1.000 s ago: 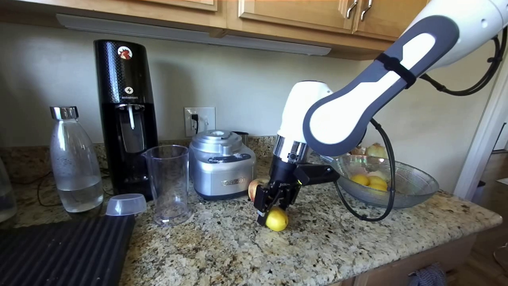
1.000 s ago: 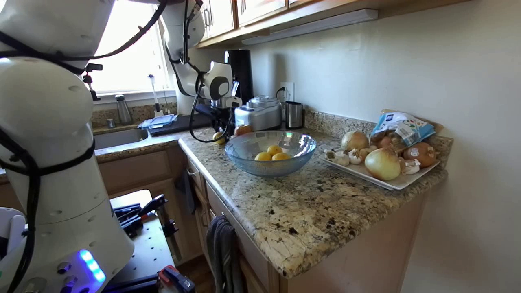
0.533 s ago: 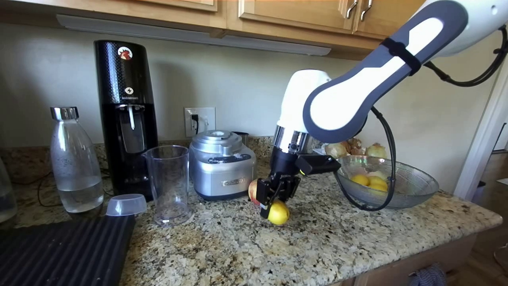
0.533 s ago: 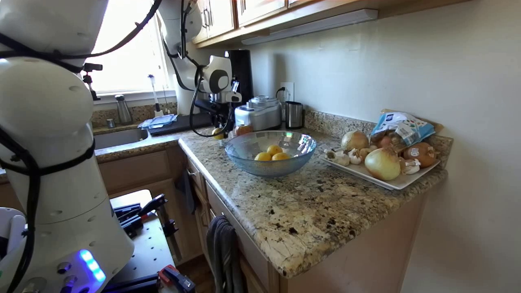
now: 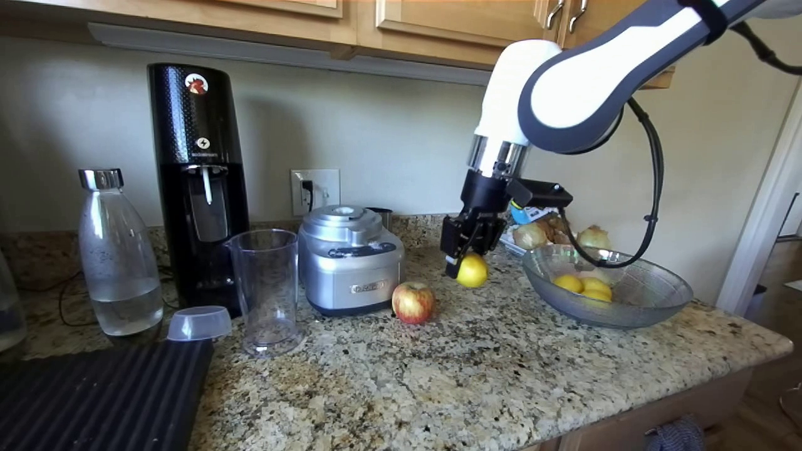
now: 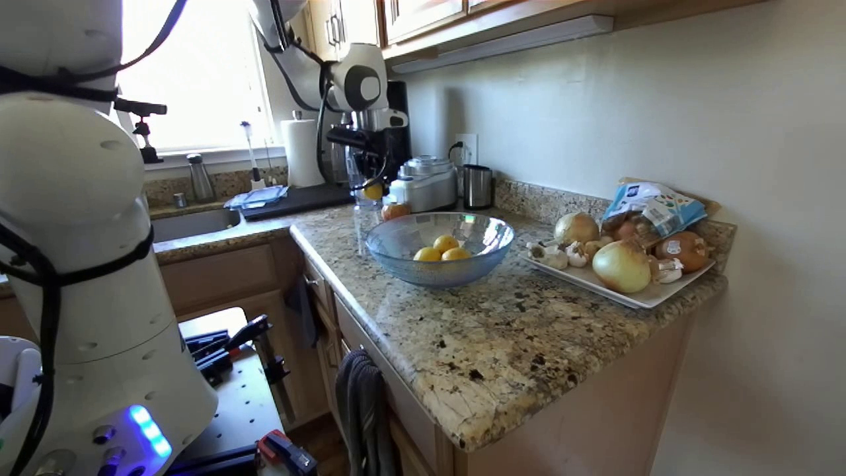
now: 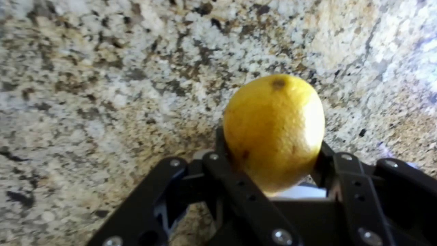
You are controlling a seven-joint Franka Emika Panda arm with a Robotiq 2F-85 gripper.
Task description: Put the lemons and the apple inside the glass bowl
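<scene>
Lemon (image 5: 472, 270) held aloft: I pinch it snugly in my gripper (image 7: 272, 148), clear of the counter (image 5: 351, 394) below. In an exterior view, the apple (image 5: 413, 302) rests on that counter left of the held lemon, while right of it the bowl (image 5: 645, 312) holds three more lemons (image 5: 588, 288).

The surface (image 5: 501, 388) is polished stone, speckled cream, brown and black, with a rounded edge. The apple (image 5: 413, 303) rests on it near the front corner of a silver food processor base (image 5: 351, 269); whether they touch is unclear. Left of that base, in an exterior view, stand a tall clear cup (image 5: 266, 291), a black drink machine (image 5: 200, 138) and a clear bottle (image 5: 120, 263), with a dark ribbed mat (image 5: 100, 401) lying in front. The wide glass bowl (image 6: 439, 272) stands apart from the apple, while a white tray (image 6: 654, 295) and a metal canister (image 6: 477, 187) sit toward the wall.
</scene>
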